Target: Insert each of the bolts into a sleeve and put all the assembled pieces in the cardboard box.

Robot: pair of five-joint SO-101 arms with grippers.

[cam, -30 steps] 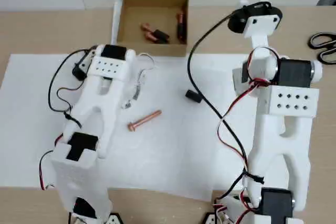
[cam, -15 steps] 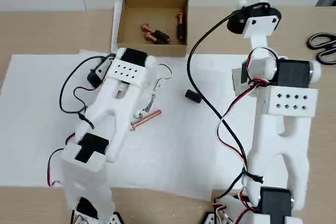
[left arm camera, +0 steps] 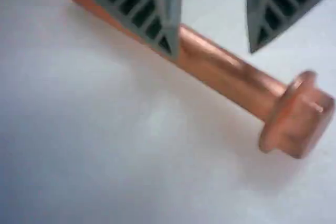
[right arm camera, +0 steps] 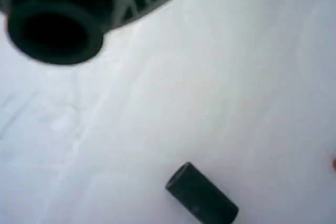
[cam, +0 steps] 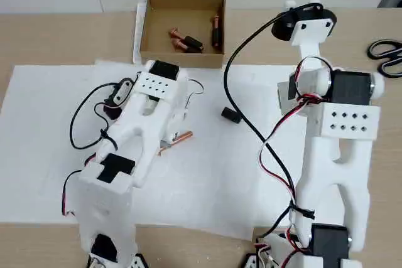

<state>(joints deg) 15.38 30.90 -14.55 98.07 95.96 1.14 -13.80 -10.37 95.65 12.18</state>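
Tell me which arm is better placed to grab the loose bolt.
Left. Its jaws stand open right over the bolt on the paper; the right arm sits farther off, beyond the loose sleeve.

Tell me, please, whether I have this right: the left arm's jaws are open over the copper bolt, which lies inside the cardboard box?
Not quite. The high view shows the copper bolt lying on the white paper, outside the cardboard box. The rest holds: the left gripper has its jaws open over the bolt.
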